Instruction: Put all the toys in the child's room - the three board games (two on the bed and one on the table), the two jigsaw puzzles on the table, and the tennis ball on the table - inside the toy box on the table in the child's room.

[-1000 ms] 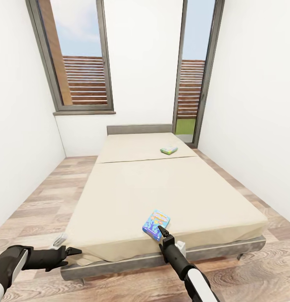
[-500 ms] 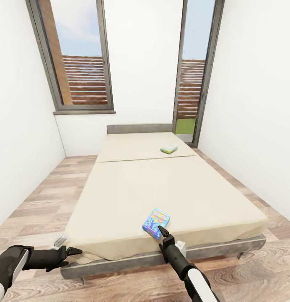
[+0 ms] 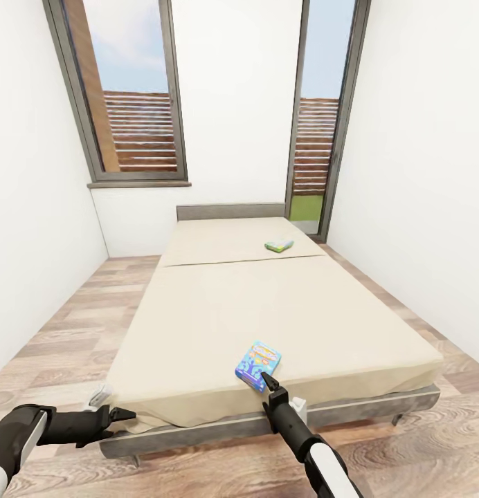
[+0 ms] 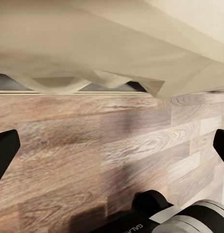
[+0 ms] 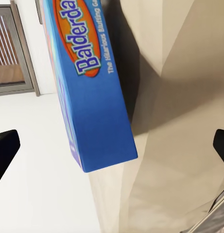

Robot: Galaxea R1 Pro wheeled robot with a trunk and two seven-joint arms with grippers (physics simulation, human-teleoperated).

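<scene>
1. While my right gripper (image 3: 268,380), fingers spread, sits just short of the blue board game (image 3: 257,366) on the bed (image 3: 219,325), nothing is pinched.
2. I risk shoving the box away across the mattress instead of straddling it.
3. My left gripper (image 3: 123,415) hangs spread and empty.

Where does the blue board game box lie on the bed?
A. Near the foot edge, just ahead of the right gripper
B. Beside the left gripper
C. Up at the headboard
A: the blue game box lies near the bed's foot edge, just ahead of the open right gripper.
</scene>
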